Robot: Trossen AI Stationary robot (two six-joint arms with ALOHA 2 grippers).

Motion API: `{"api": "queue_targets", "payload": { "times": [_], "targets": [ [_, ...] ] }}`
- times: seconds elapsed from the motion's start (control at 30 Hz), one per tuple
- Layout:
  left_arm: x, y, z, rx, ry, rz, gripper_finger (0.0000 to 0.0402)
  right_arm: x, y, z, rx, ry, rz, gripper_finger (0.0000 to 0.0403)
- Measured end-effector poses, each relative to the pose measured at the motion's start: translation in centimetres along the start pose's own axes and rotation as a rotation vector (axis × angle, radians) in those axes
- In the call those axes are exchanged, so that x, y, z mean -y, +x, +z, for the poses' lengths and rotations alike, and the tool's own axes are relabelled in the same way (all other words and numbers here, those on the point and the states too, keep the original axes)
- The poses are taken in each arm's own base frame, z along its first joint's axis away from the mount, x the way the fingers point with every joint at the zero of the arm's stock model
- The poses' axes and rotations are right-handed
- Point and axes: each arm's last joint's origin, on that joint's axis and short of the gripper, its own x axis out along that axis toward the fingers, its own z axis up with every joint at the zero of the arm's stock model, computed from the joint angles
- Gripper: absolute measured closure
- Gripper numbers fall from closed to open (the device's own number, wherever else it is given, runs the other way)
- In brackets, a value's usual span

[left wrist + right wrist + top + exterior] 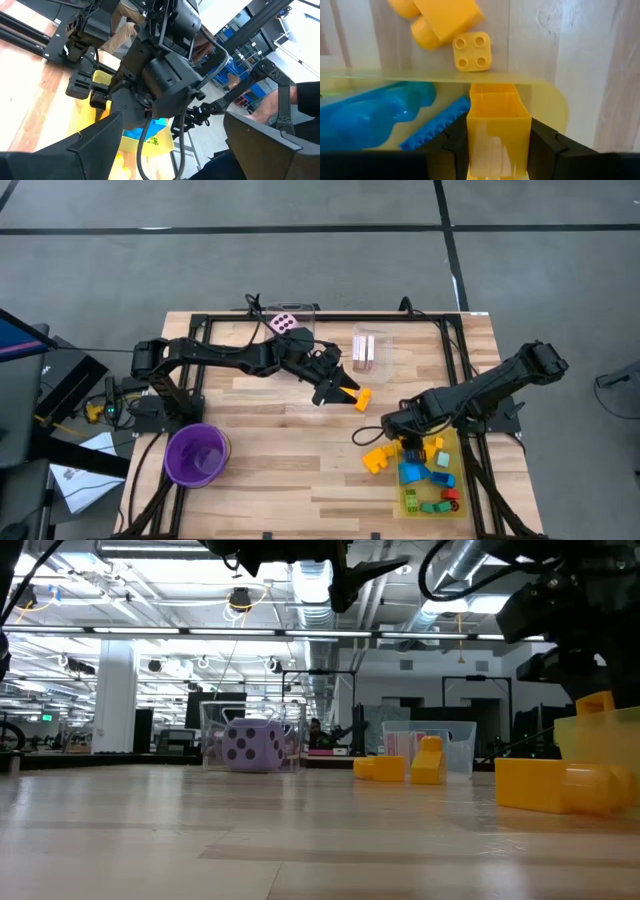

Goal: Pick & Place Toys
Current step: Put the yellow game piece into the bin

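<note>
My right gripper (405, 427) points down over the far left corner of the yellow tray (452, 498), shut on a yellow block (497, 125). Blue, green and red blocks (428, 480) lie in the tray. Two yellow blocks (378, 457) lie on the table just outside the tray's left rim. My left gripper (338, 388) hovers open at mid table, nothing between its fingers, beside two orange-yellow blocks (361, 398) resting on the wood. A dotted die (284, 323) sits in a clear box at the back. My right gripper pinches the yellow block by two opposite side walls (472, 132) between its two fingers (454, 145). The fingers come from above and point down. The block's hollow open end faces up, above the tray's corner; whether it touches the tray floor I cannot tell.
A purple cup (197, 455) stands at the near left. A second clear box with pink-white cards (365, 350) stands at the back centre. The black frame rails (450, 370) run along the table's edges. Bare wood lies between the cup and the tray.
</note>
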Motion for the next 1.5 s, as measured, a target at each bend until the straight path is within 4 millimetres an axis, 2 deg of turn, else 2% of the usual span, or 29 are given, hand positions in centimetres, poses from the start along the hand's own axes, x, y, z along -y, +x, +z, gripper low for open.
{"api": "queue_targets", "payload": {
  "times": [0.17, 0.53, 1.07, 1.23, 1.5],
  "targets": [
    [0.0, 0.0, 0.0, 0.002, 0.0, 0.002, 0.0061, 0.7, 0.6, -0.3, -0.016, 0.02, -0.01, 0.0269],
    [0.0, 0.0, 0.0, 0.002, -0.001, 0.002, 0.0061, 1.4, 0.5, 0.1, 0.002, 0.019, -0.009, 0.0265],
    [0.0, 0.0, 0.0, 0.002, -0.002, 0.002, 0.0061, 1.3, 0.4, 0.1, 0.008, 0.028, -0.003, 0.0198],
    [0.0, 0.0, 0.0, 0.001, -0.002, 0.002, 0.006, 1.2, -0.4, -0.2, 0.034, 0.066, 0.032, 0.019],
    [0.0, 0.0, 0.0, 0.001, -0.002, 0.002, 0.006, 1.2, -3.1, -1.6, 0.123, 0.152, 0.077, 0.0189]
  ]
}}
